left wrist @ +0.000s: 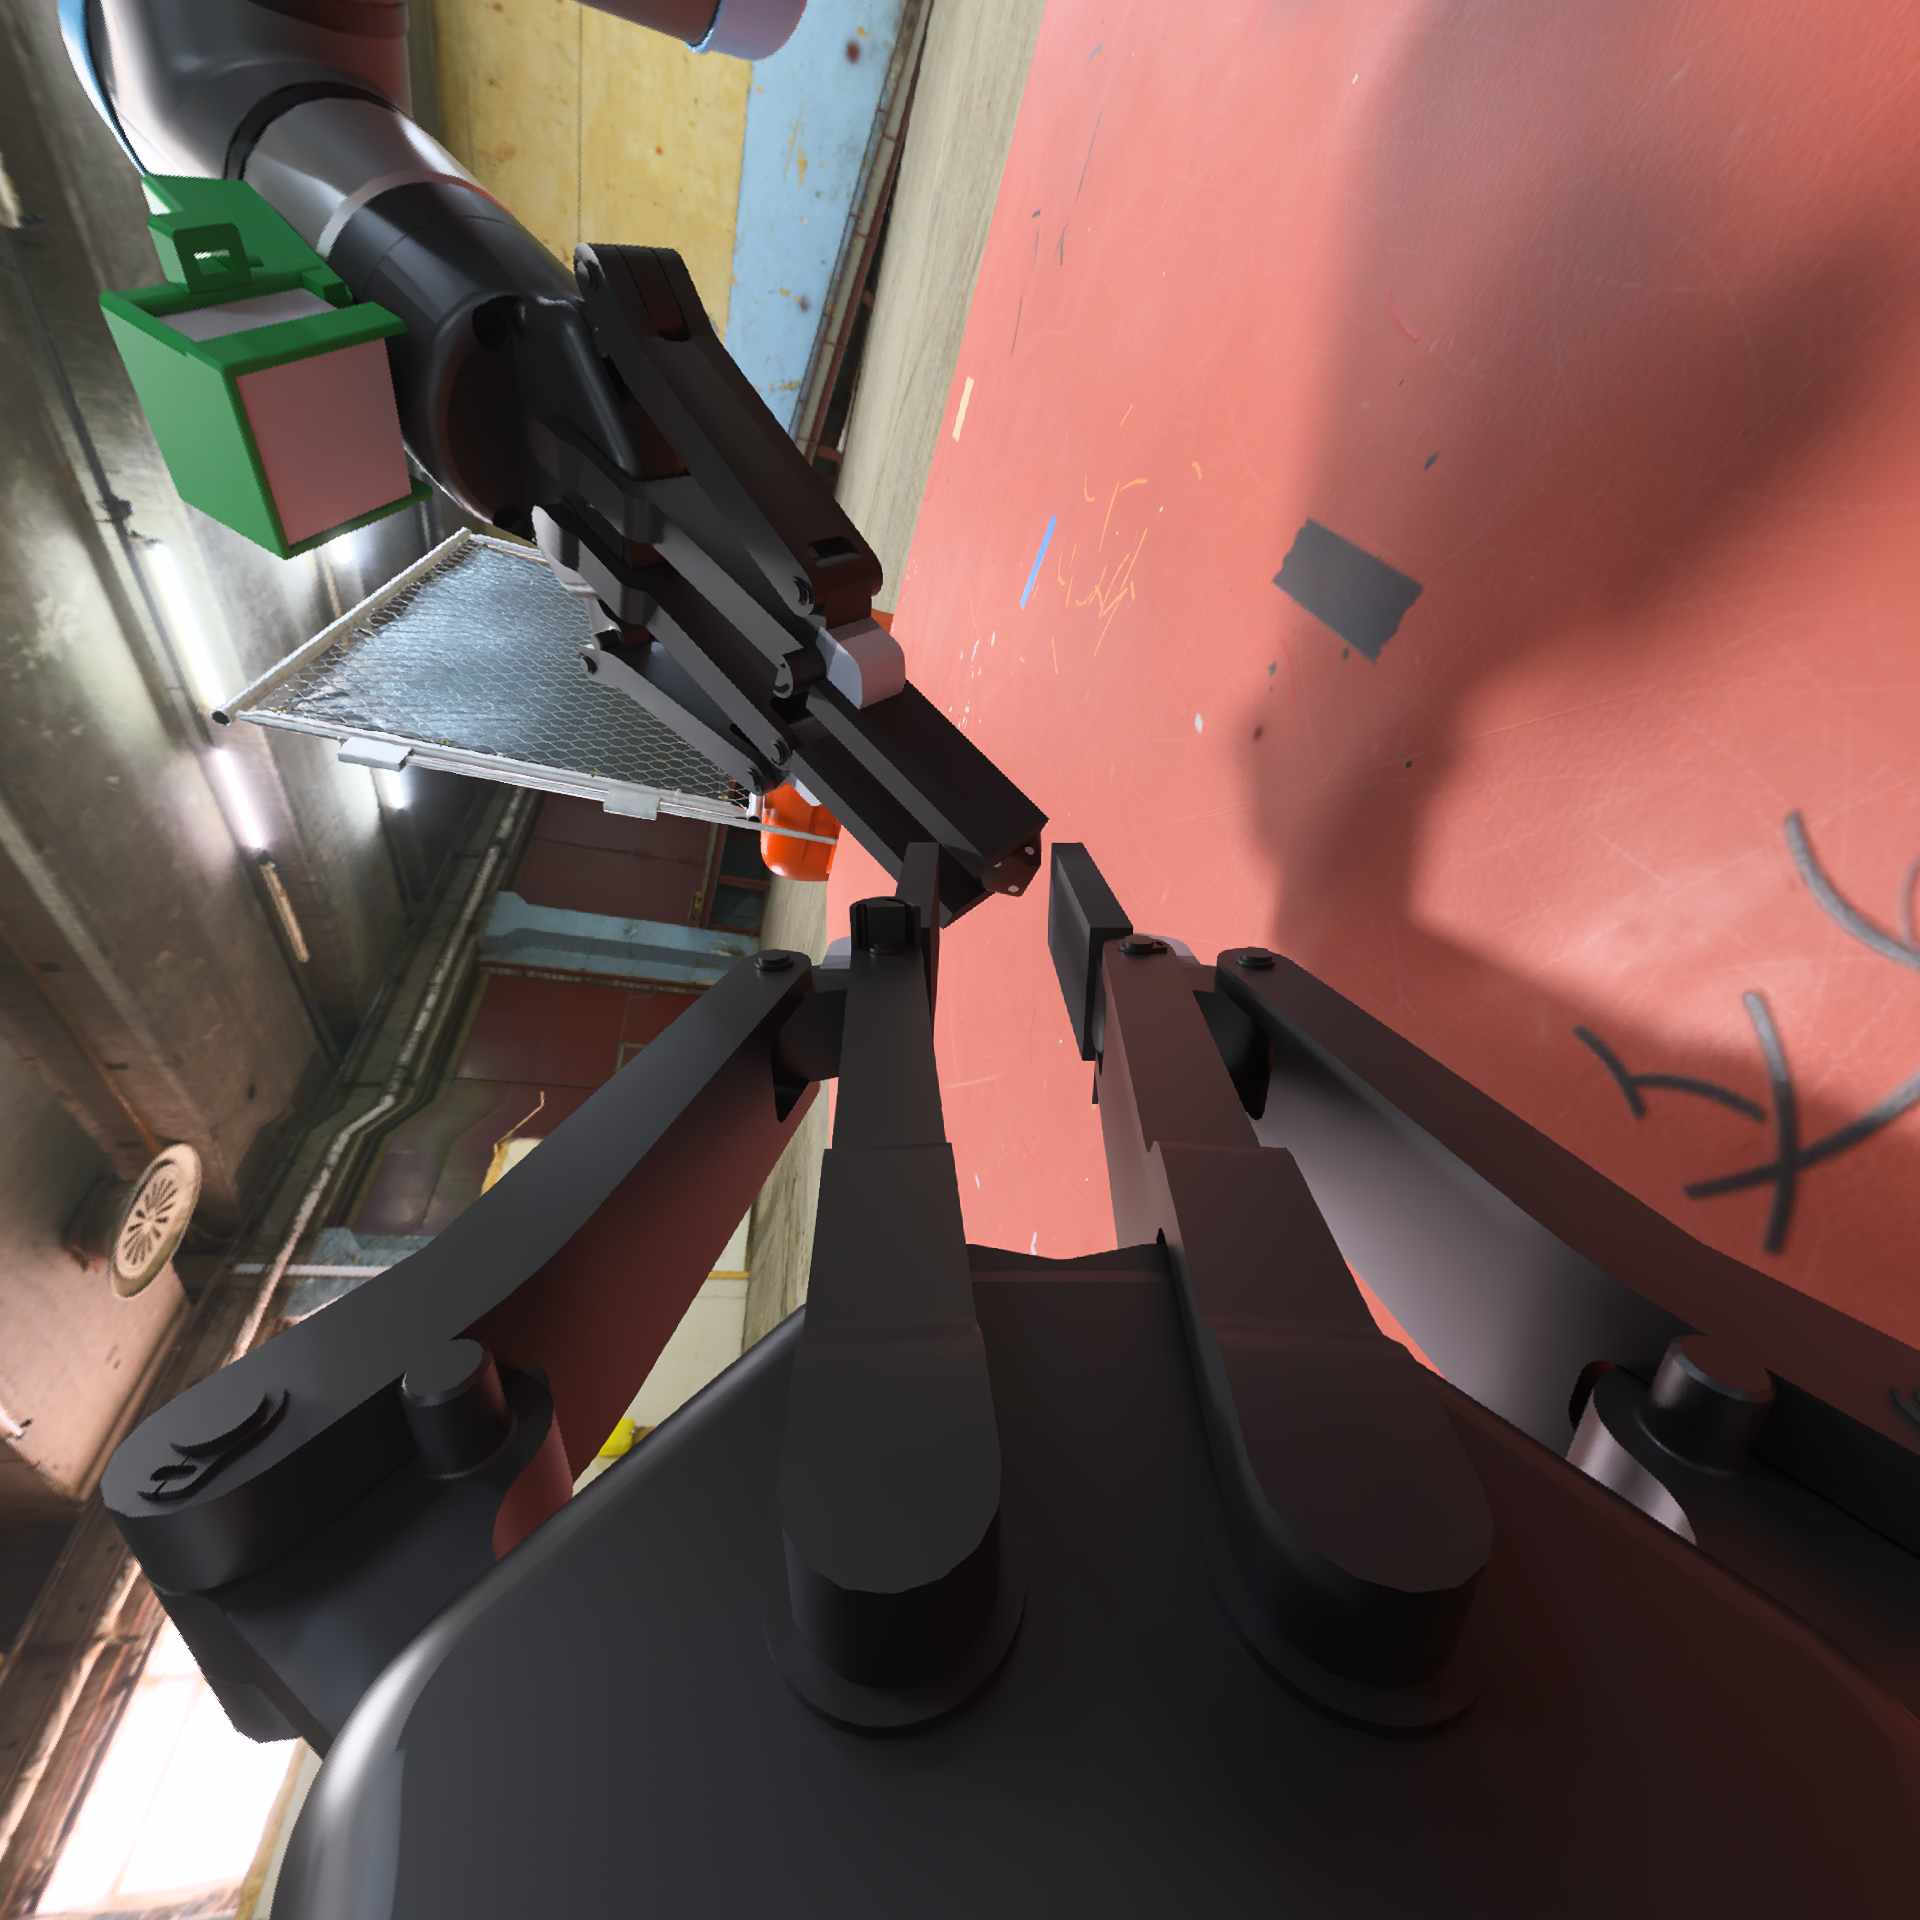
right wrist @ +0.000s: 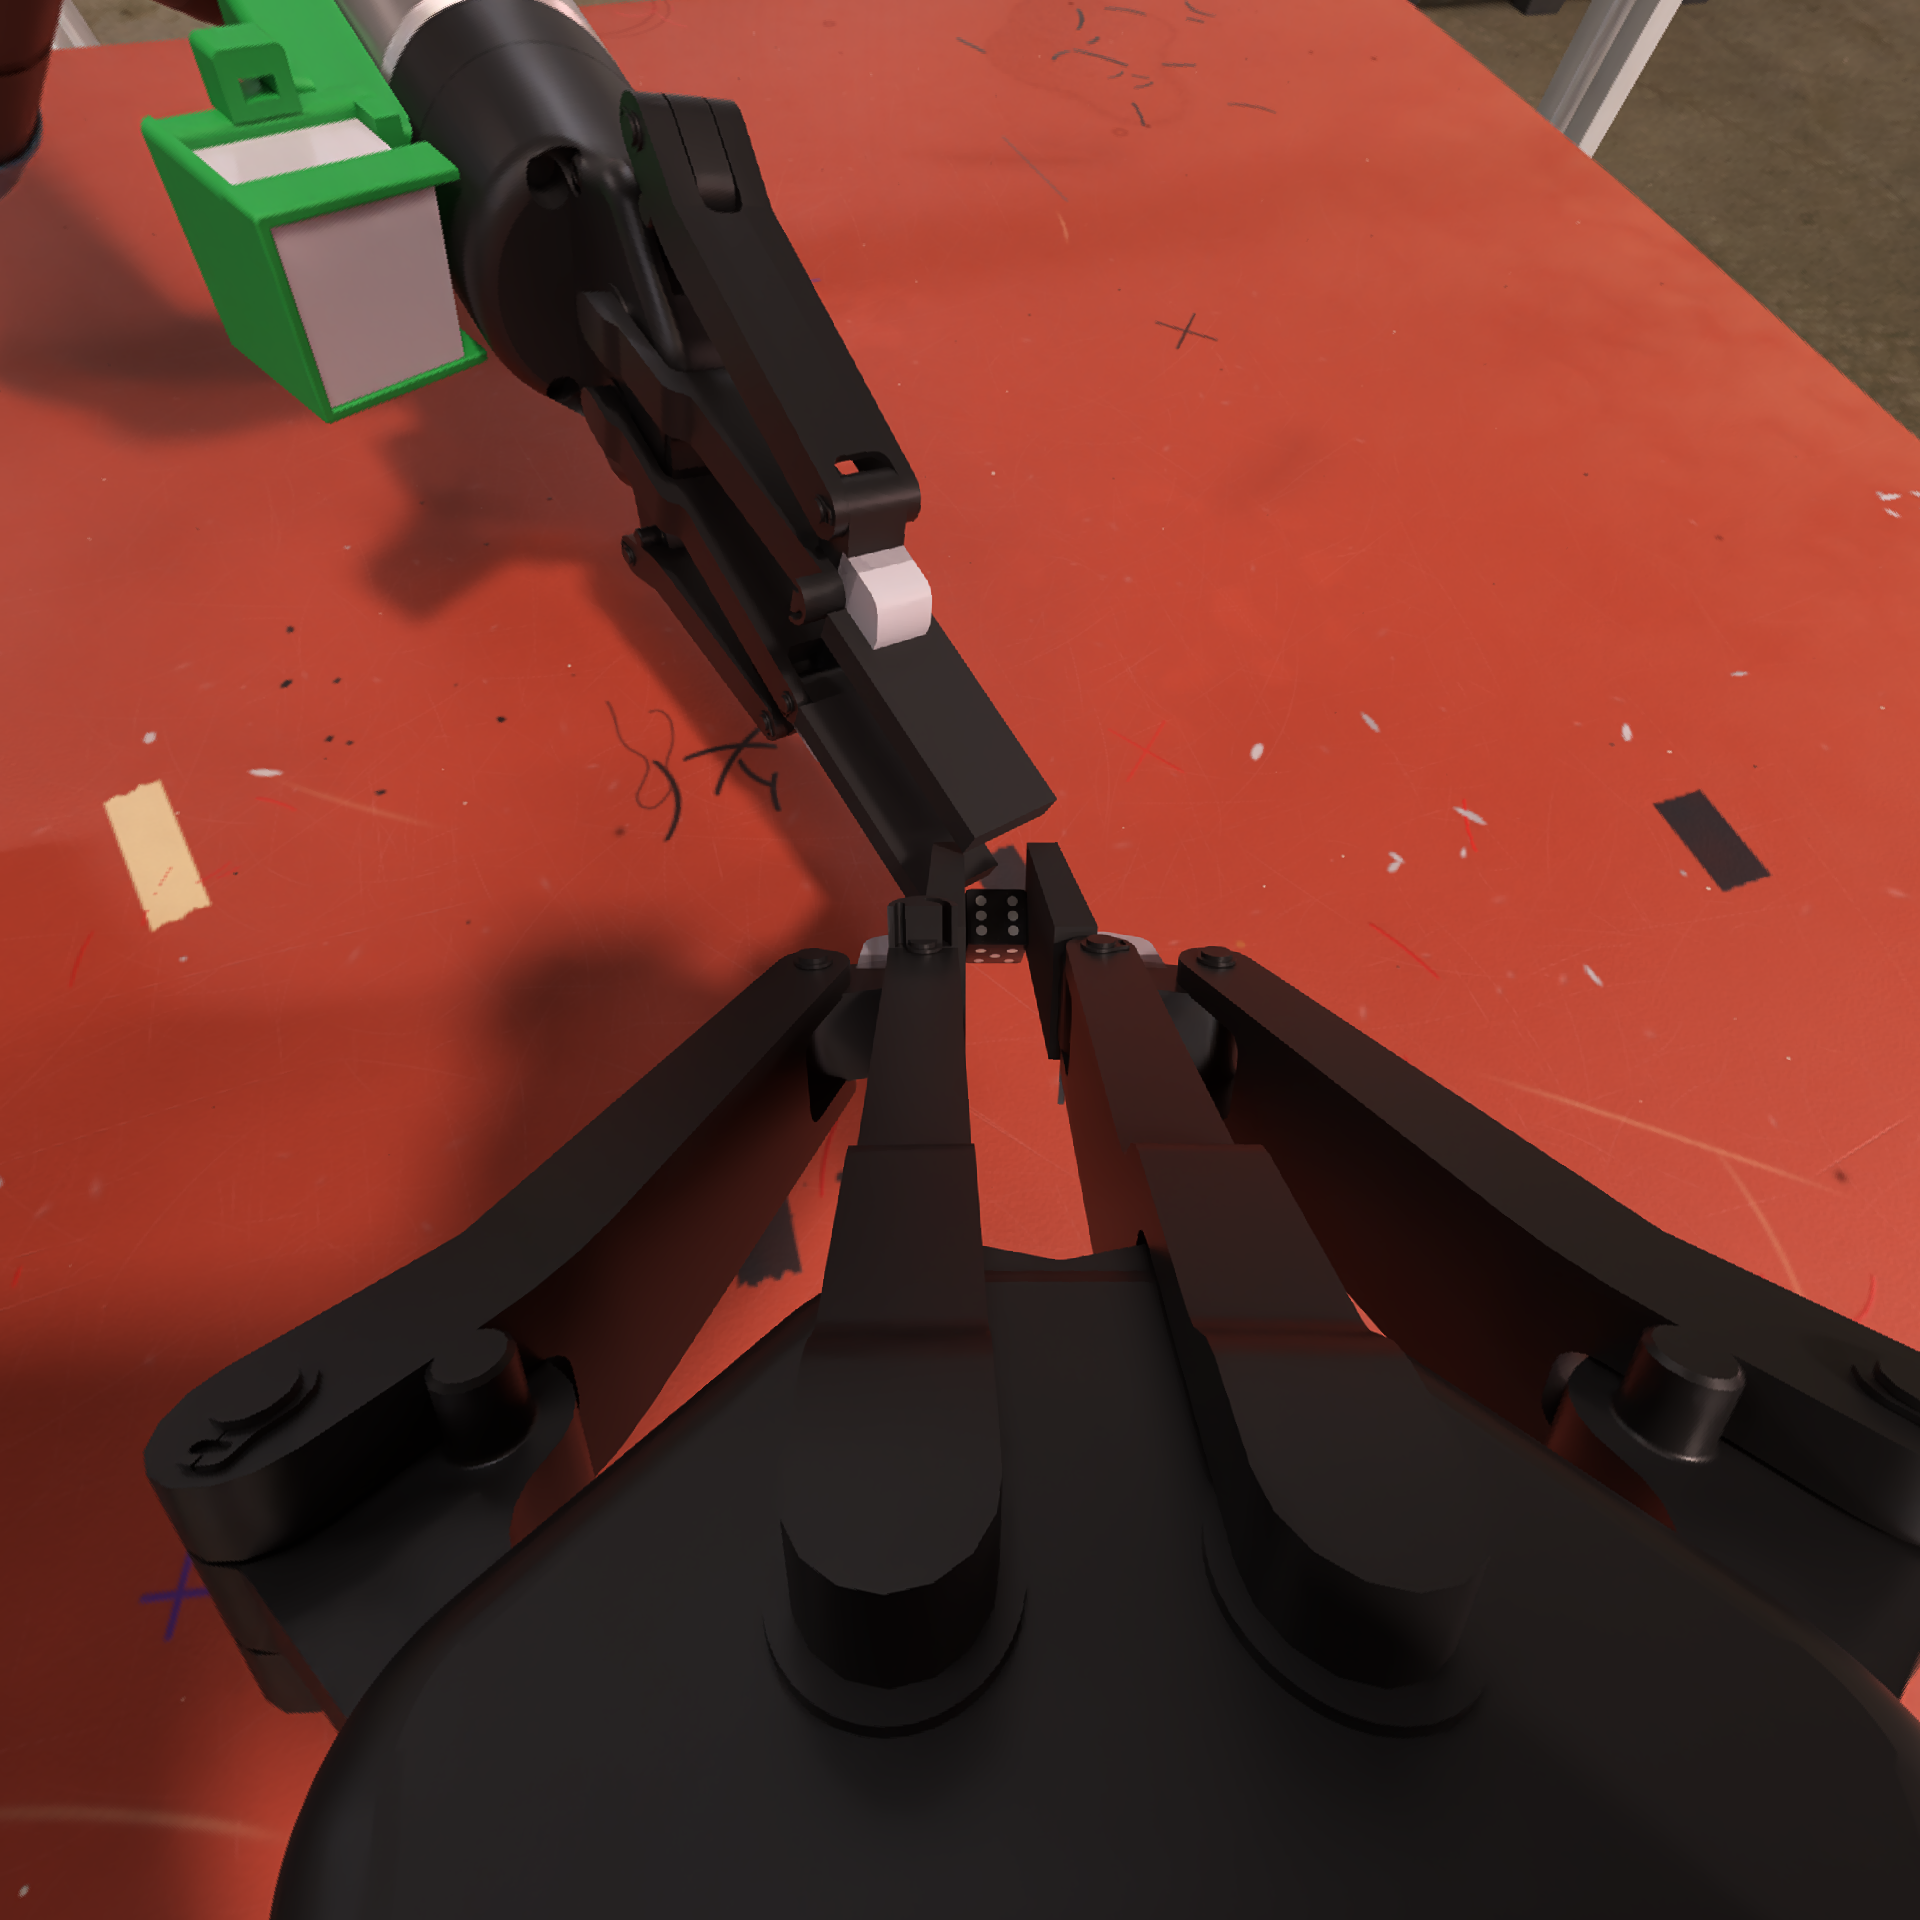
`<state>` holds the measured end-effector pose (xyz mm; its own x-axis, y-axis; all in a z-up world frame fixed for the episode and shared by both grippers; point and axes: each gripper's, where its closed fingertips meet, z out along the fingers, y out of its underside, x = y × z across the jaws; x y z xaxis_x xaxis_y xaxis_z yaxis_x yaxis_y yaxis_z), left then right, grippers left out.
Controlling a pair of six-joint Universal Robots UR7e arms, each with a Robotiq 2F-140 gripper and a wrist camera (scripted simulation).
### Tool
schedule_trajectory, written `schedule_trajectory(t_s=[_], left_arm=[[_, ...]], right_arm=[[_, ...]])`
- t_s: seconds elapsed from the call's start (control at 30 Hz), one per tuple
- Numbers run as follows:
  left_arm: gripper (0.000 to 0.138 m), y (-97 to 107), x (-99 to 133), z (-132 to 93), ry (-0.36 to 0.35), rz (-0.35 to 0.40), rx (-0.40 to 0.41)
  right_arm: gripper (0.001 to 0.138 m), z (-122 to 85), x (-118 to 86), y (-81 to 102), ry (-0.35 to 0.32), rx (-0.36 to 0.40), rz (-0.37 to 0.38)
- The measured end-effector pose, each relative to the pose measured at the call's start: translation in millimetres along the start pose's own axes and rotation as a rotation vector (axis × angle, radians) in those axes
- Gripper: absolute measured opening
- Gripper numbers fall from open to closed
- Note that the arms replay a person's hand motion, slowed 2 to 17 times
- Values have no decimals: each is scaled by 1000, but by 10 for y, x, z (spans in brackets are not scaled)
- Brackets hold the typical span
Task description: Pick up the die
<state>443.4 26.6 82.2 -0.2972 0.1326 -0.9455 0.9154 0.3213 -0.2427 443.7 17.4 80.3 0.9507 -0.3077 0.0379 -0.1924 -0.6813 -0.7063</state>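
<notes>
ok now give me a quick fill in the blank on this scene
1. The right gripper has a ___ between its fingers.
2. The table is ___.
3. The housing around the white block is ___.

Missing words: die; red; green

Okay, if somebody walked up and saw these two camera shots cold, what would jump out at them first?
Probably the two black claws meeting tip to tip over the scuffed red table. In the right wrist view, a small black die with white pips sits between the fingertips of the right claw, while the left claw reaches in from the upper left, its tips right beside the die. The bright green box on that left wrist also stands out.
</notes>
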Motion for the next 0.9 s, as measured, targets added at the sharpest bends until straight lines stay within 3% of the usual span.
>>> schedule_trajectory(t_s=[0.47,0.9], left_arm=[[23,67,55,18,26,-25,-19],[22,120,181,52,131,-103,-31]], right_arm=[[16,28,41,95,35,-28,10],[16,116,115,350,87,-81,57]])
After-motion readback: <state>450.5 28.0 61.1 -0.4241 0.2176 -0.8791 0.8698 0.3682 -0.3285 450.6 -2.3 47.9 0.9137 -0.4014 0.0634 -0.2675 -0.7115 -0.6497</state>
